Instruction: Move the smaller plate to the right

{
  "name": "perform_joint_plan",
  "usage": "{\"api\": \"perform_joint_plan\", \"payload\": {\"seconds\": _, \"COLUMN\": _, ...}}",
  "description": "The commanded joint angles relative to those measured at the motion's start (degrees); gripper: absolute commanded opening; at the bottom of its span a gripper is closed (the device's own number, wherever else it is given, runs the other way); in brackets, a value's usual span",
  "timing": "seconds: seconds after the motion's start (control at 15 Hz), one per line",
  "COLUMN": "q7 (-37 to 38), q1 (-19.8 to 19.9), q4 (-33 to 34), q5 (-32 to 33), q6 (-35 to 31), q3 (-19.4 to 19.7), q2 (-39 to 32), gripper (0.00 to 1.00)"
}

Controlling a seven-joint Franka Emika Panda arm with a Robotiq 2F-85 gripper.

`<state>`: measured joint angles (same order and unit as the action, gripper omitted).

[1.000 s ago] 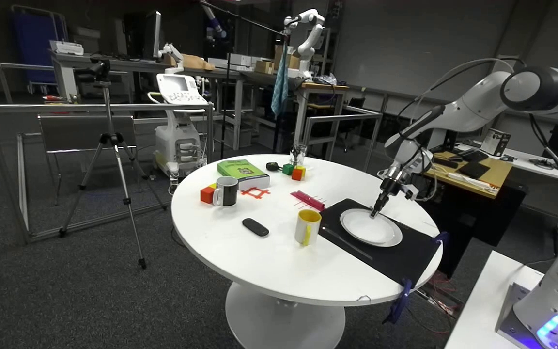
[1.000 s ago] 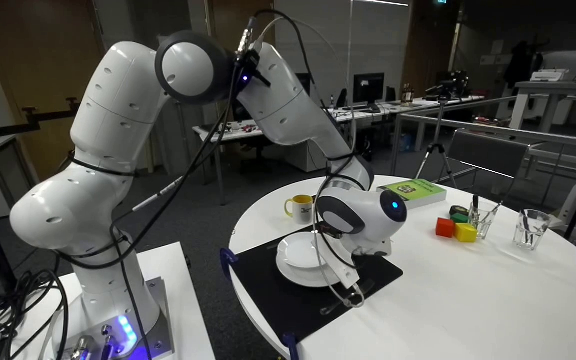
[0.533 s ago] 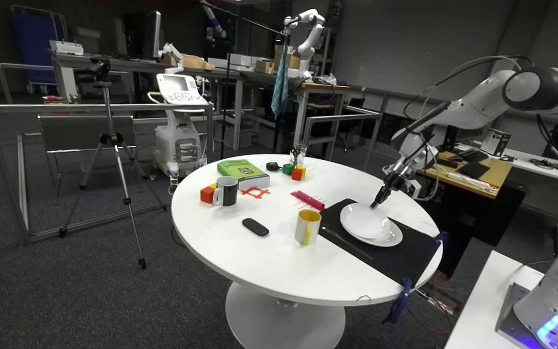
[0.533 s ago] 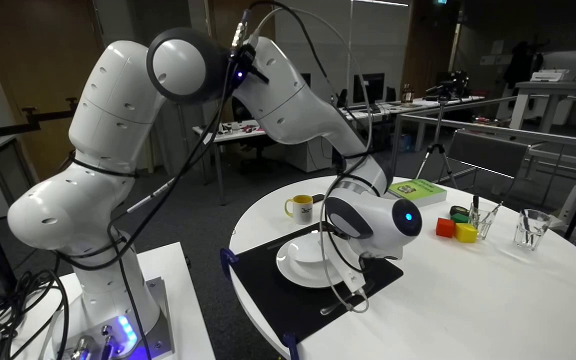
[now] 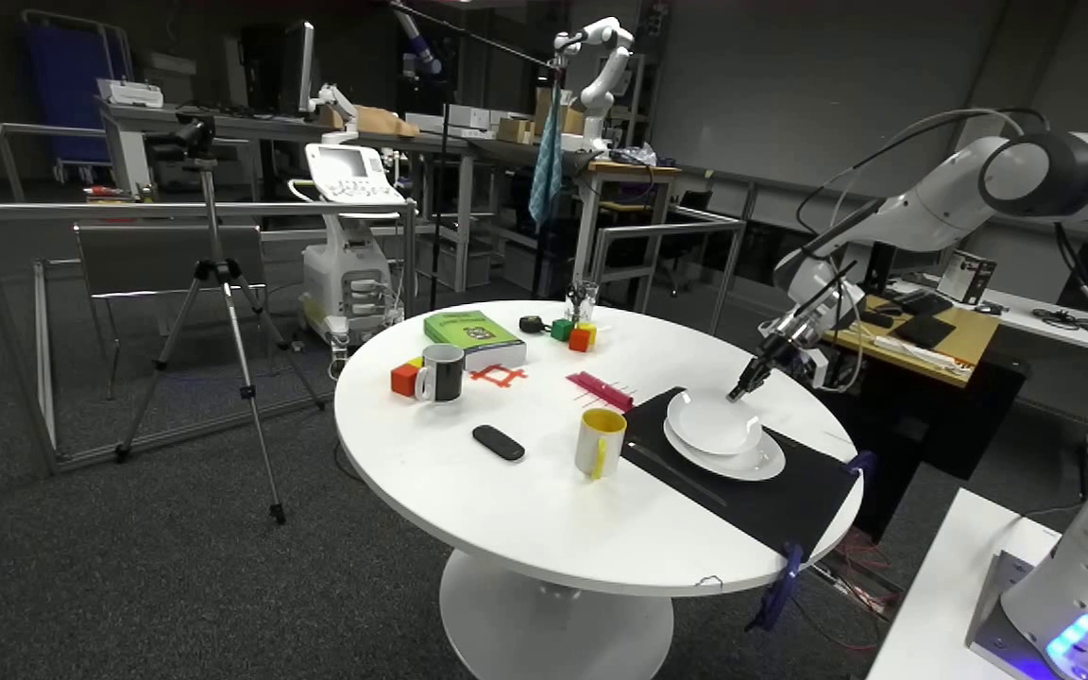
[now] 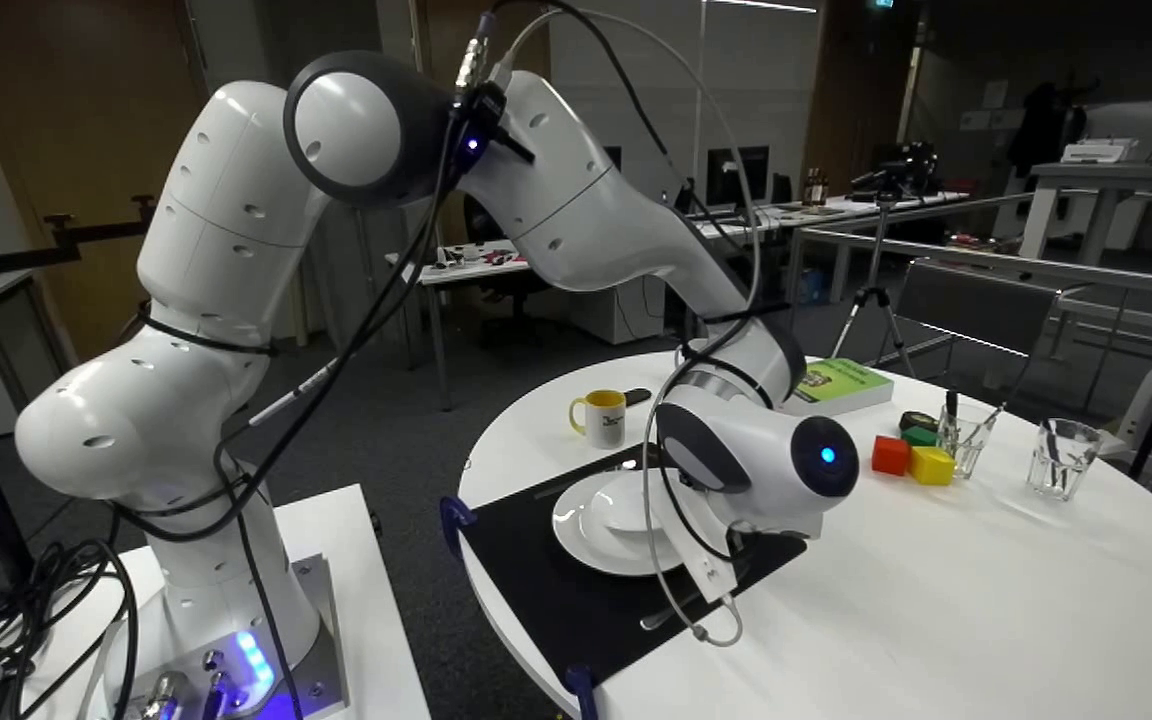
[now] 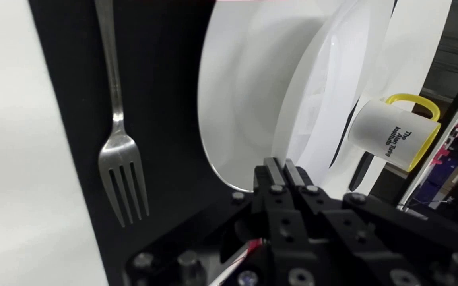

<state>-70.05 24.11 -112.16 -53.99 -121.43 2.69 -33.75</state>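
Note:
The smaller plate [image 5: 712, 422] is white and round and is tilted, with one rim raised above the larger white plate [image 5: 759, 467]. Both also show in the other exterior picture, the smaller plate [image 6: 624, 502] partly behind the arm. My gripper [image 5: 735, 395] is shut on the raised rim. In the wrist view the fingertips [image 7: 279, 165] pinch the edge of the smaller plate [image 7: 320, 91], and the larger plate [image 7: 229, 99] lies beneath it on the black mat [image 7: 169, 139]. The arm hides the fingertips in an exterior view. Whether the plates still touch is unclear.
A fork [image 7: 119, 155] lies on the mat beside the plates. A yellow-white mug [image 5: 600, 444] stands near the mat, with a dark remote [image 5: 499, 443] beyond. A green book [image 5: 474, 338], coloured blocks [image 6: 891, 455] and glasses [image 6: 1062, 460] stand farther off. Blue clamps [image 5: 783, 586] grip the table edge.
My gripper has risen and moved right in both exterior views. The smaller plate, lying within the larger one a second ago, has been lifted at its held rim and tilted. The larger plate has stayed.

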Motion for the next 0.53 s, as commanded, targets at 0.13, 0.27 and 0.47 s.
{"api": "perform_joint_plan", "payload": {"seconds": 0.13, "q7": -0.75, "q1": 1.57, "q4": -0.61, "q5": -4.26, "q6": 5.67, "q3": 2.73, "q2": 3.9, "gripper": 0.01}}
{"api": "perform_joint_plan", "payload": {"seconds": 0.27, "q7": -0.53, "q1": 1.93, "q4": -0.74, "q5": -5.72, "q6": 6.96, "q3": 4.29, "q2": 5.21, "gripper": 0.01}}
{"api": "perform_joint_plan", "payload": {"seconds": 0.47, "q7": 1.19, "q1": 2.15, "q4": -0.53, "q5": -7.72, "q6": 7.47, "q3": 6.83, "q2": 6.83, "gripper": 0.01}}
